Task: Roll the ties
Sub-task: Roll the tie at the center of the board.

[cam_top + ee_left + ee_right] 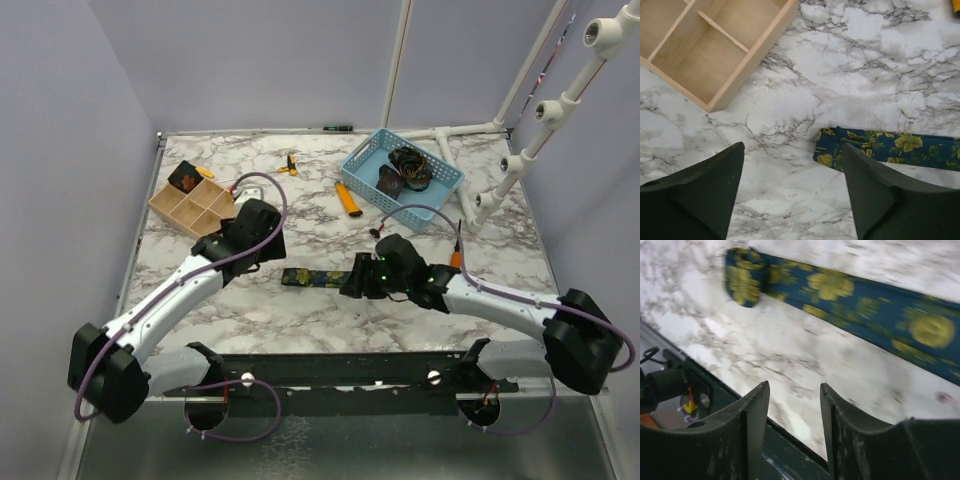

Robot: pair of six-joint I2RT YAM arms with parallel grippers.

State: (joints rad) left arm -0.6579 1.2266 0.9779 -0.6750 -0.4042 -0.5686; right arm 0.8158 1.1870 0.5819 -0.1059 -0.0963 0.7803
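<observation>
Hanging just above the marble counter [865, 65], the left claw [792, 150] has its two dark fingers spread wide with nothing between them. The folded end of the navy tie [900, 147], printed with yellow-green flowers, lies just ahead of its right-hand finger. That finger's tip covers a bit of the fabric in the wrist view, so I cannot tell whether they touch. From there the tie runs flat along the counter, away to the claw's right. Ahead and to the left of this claw sits a wooden divided box [752, 60], its near compartments bare in the wrist view.

The right claw [794, 390] is also parted, with a narrower gap and nothing gripped. It sits low over the counter's near edge. The same tie stretches across ahead of it, a blurred band with the folded tip at the far left. In the overhead view this claw is partway along the tie, and the strip runs on past it to the right.

Farther out, a dark roll with red-orange marks [184, 178] sits in the box's far corner. Beyond the right claw lies an orange-handled tool [348, 199], then a blue basket [360, 147] holding a dark bundle [410, 166].
</observation>
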